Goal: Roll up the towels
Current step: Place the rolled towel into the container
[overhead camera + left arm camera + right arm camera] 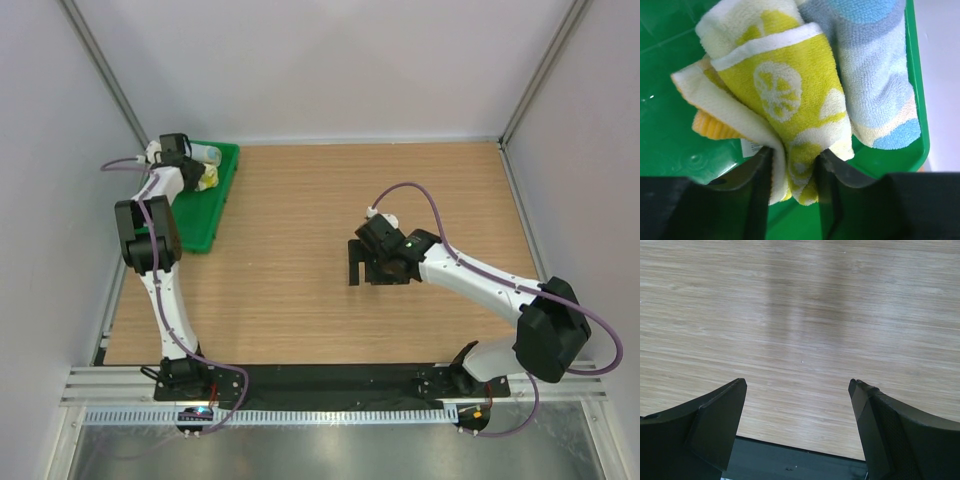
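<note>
Noted one small white tag (751, 147) at the edge of the yellow-green towel (785, 85), its print too small to read; found no other label legible. Saw white citrus-slice shapes printed on that cloth, with a white border and an orange-yellow ribbed patch at one side. Found both towels inside the green tray (670, 60), which sat at the far left corner of the wooden table (300, 220). Found the light blue towel (865, 75) bunched in a roll against the tray's wall, touching the yellow-green one beside it. Saw the left gripper (795, 160) hanging over the tray with its fingers (760, 190) set narrowly on either side of the yellow-green towel's lower fold, cloth filling the gap and touching both; could not tell whether pinched or merely flanked. Saw the right gripper (797, 385) well apart from the tray, low over bare wood near the table's middle, fingers spread wide with nothing between them.
</note>
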Tool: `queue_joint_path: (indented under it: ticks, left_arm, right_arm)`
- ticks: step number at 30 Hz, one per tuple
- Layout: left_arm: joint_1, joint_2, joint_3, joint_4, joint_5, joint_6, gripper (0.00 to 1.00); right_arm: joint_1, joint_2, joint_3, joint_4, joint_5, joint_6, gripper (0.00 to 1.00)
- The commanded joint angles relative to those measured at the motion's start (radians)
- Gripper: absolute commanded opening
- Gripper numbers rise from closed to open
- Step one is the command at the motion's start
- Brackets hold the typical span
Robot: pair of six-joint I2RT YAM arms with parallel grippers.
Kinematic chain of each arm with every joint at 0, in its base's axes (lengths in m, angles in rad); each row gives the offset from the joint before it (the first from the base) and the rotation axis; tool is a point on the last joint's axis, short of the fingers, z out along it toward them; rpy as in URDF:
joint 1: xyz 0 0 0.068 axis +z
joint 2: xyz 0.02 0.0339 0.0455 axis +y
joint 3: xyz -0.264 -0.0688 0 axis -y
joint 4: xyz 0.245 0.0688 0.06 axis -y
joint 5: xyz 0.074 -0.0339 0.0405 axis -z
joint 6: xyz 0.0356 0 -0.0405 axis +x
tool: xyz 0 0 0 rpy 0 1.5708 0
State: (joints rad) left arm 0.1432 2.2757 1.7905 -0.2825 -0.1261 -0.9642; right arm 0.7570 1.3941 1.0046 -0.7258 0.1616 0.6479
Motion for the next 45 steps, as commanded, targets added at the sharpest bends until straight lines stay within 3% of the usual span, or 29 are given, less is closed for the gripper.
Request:
queue_joint_path:
  ticks: [1, 8, 23, 28, 32, 37, 40, 45]
  left_arm:
    - [-0.005, -0.002, -0.02, 0.08, 0.022, -0.018, 0.43]
    - [-0.002, -0.107, -0.109, 0.092, 0.005, 0.012, 0.6]
    - [0.018, -0.357, -0.27, 0.077, -0.006, 0.03, 0.72]
    - [0.019, -0.577, -0.416, 0.072, -0.03, 0.047, 0.68]
    - [0.016, -0.823, -0.725, 0.207, -0.03, 0.097, 0.67]
    - [-0.025, -1.152, -0.937, 0.232, -0.058, 0.195, 0.67]
    - [-0.103, -1.278, -1.037, 0.21, -0.136, 0.258, 0.68]
    - [-0.333, -1.464, -1.175, 0.256, -0.459, 0.435, 0.67]
  right_arm:
    - [-0.002, -0.007, 0.034, 0.022, 0.007, -0.007, 0.92]
    - [-0.002, -0.035, 0.026, 0.017, 0.01, -0.002, 0.92]
    - [-0.001, -0.106, 0.035, -0.029, 0.03, -0.004, 0.92]
    - [-0.001, -0.132, 0.038, -0.037, 0.05, -0.033, 0.92]
    - [0.001, -0.188, 0.011, 0.003, 0.032, -0.063, 0.92]
    - [0.016, -0.228, -0.008, 0.058, -0.005, -0.086, 0.92]
    - [0.045, -0.257, -0.011, 0.08, -0.027, -0.102, 0.92]
    - [0.117, -0.34, -0.052, 0.124, 0.013, -0.132, 0.93]
